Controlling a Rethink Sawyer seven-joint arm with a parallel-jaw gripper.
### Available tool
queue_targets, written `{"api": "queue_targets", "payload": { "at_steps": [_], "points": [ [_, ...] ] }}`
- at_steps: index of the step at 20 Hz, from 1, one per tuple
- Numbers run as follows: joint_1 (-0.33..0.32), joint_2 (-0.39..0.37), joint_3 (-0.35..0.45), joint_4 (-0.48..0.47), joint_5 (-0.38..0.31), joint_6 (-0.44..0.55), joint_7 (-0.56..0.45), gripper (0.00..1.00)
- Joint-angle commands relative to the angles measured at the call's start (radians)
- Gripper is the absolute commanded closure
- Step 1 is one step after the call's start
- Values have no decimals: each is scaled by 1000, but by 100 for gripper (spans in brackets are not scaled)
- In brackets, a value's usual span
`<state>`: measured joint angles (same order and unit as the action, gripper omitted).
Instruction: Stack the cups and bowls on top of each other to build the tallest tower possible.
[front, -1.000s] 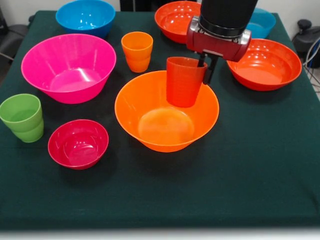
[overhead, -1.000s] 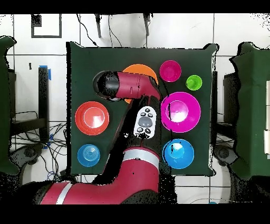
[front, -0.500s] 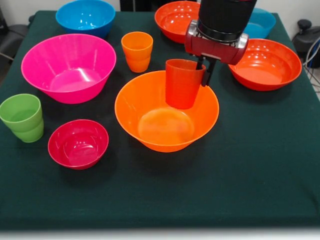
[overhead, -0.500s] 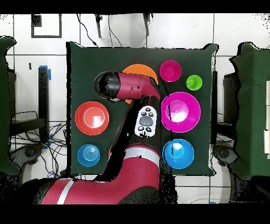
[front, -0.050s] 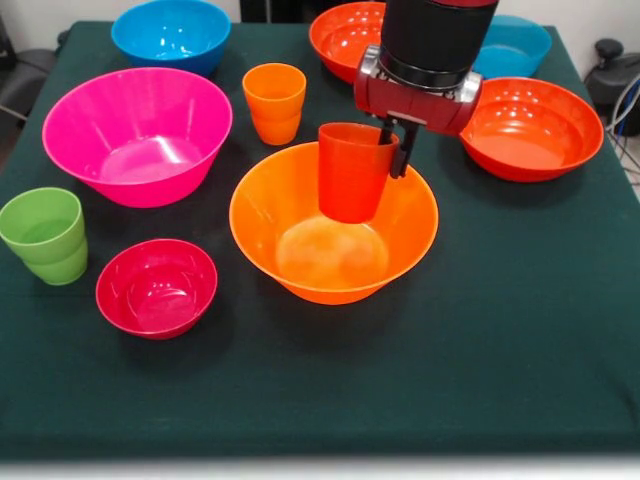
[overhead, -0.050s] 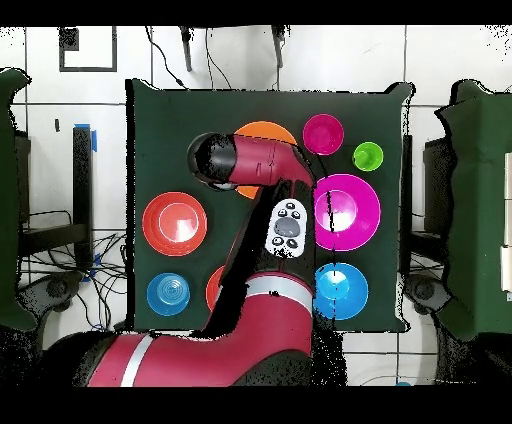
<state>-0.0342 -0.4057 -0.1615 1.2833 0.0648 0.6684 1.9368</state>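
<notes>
Overhead view hides red-orange cup (front, -0.050s: 352, 170); arm (overhead, -0.050s: 262, 165) covers.

Glossy, smooth plastic bowls (front, -0.050s: 333, 225) and cups (front, -0.050s: 352, 170) sit on a matt, seemingly cloth-covered table (front, -0.050s: 520, 300).

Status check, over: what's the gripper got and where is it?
Gripper shut on red-orange cup, upright. Cup hangs over the wide orange bowl, not seated. Nothing in the way below.

A dark green tablecloth (front, -0.050s: 520, 330) covers the table.
</notes>
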Motion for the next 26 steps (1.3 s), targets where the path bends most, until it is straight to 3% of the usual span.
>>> {"api": "queue_targets", "payload": {
  "at_steps": [1,13,26],
  "points": [
    [-17,33,124,-63,-69,5,-74,100],
    [-2,70,111,-127,-65,35,-57,100],
    [-6,73,124,-72,-66,-23,-49,100]
  ]
}}
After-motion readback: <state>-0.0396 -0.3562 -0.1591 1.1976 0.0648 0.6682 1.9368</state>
